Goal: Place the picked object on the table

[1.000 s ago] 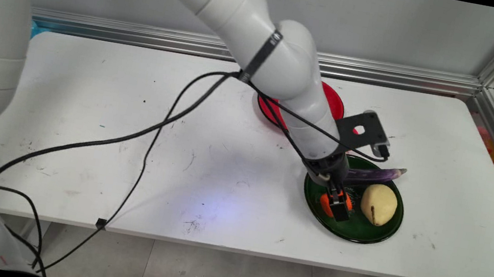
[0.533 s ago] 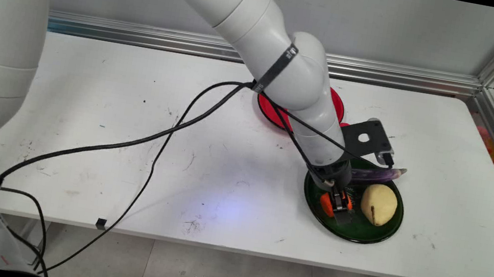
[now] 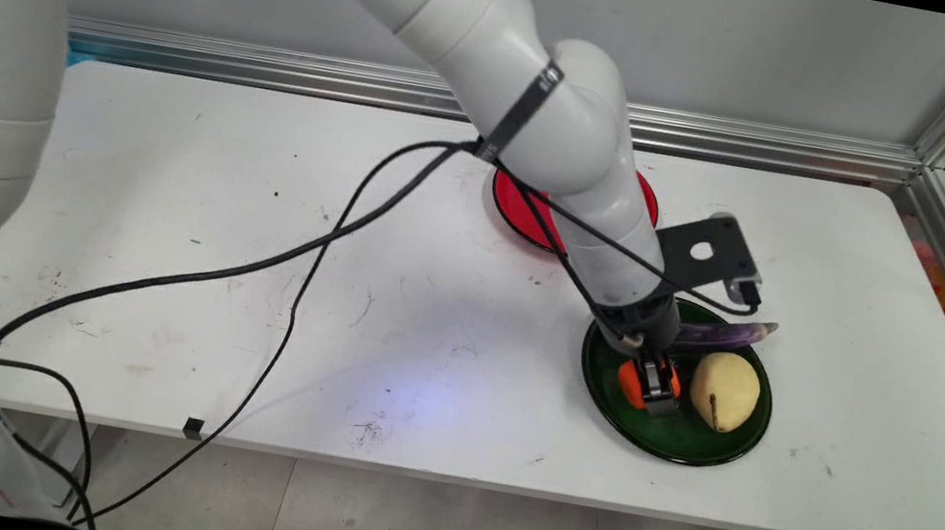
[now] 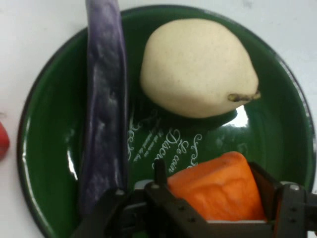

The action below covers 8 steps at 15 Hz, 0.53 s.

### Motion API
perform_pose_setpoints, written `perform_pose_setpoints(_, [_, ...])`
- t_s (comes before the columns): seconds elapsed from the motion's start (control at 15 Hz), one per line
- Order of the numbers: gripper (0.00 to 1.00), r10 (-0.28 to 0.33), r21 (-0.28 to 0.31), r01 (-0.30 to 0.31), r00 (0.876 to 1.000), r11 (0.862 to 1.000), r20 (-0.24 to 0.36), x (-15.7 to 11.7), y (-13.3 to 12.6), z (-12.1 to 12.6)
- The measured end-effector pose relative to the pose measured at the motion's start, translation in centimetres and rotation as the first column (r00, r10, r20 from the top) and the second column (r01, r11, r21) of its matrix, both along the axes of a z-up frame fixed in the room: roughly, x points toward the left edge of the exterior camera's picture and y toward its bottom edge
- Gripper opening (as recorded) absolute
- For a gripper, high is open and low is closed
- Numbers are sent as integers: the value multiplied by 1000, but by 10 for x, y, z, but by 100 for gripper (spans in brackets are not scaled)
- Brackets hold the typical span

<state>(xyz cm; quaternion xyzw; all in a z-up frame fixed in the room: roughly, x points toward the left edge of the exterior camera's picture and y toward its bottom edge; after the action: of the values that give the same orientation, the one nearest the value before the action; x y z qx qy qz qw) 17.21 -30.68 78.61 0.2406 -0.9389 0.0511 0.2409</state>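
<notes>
1. Green plate in the main view carries a pear, an eggplant and an orange carrot piece; gripper is clamped on the carrot piece. A red plate sits behind, partly hidden by the arm.
2. Hand view: fingers squeeze the carrot piece over the plate, pear beyond, eggplant alongside.

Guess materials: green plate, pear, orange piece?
Green plate: glossy, hard glare spots, dark rim, printed white script; looks like enamelled metal or glazed ceramic, can't tell which.
Pear: matte, speckled pale skin, brown stem; could be real or a plastic replica.
Orange piece between the pincer fingers: matte, blunt-cut end, carrot-like; real or plastic unclear.
</notes>
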Motion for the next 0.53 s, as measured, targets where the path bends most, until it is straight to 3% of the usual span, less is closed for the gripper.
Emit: perform_pose_setpoints(0.53, [0,-26,-46,25,999,999,-22,42,19,59])
